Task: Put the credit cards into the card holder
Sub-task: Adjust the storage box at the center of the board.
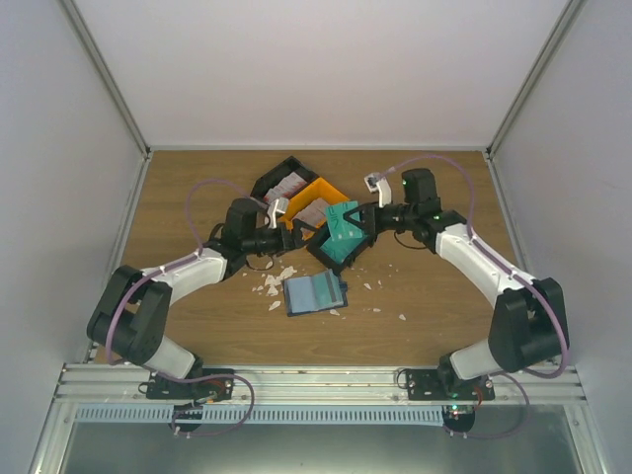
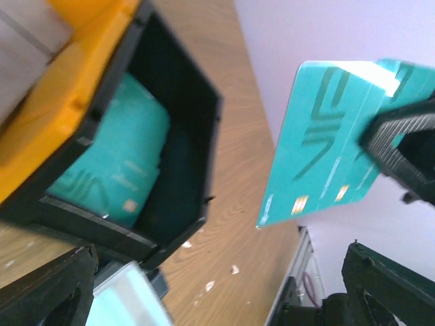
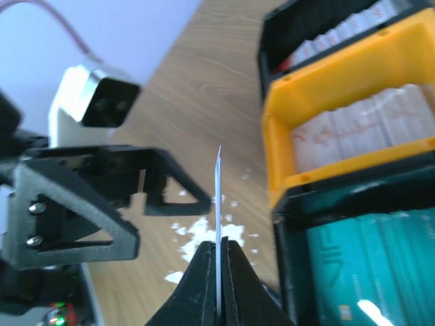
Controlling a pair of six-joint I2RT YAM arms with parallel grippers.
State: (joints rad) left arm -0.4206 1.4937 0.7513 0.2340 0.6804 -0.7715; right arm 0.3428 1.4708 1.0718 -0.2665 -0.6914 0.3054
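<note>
Right claw (image 3: 219, 248) is pinched tight on two overlapping teal cards (image 2: 326, 142), held up fairly flat near the black bin (image 2: 173, 122) of teal ones. Left claw (image 1: 299, 230) is spread wide facing them, so probably a handoff. The card holder (image 1: 316, 293) lies open on the table (image 1: 197, 188), closer to the arm bases.

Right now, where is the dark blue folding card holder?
In the top view the dark blue folding card holder lies midway across the wooden table, on the near side of the black bin of teal cards, white scraps to its left.
</note>
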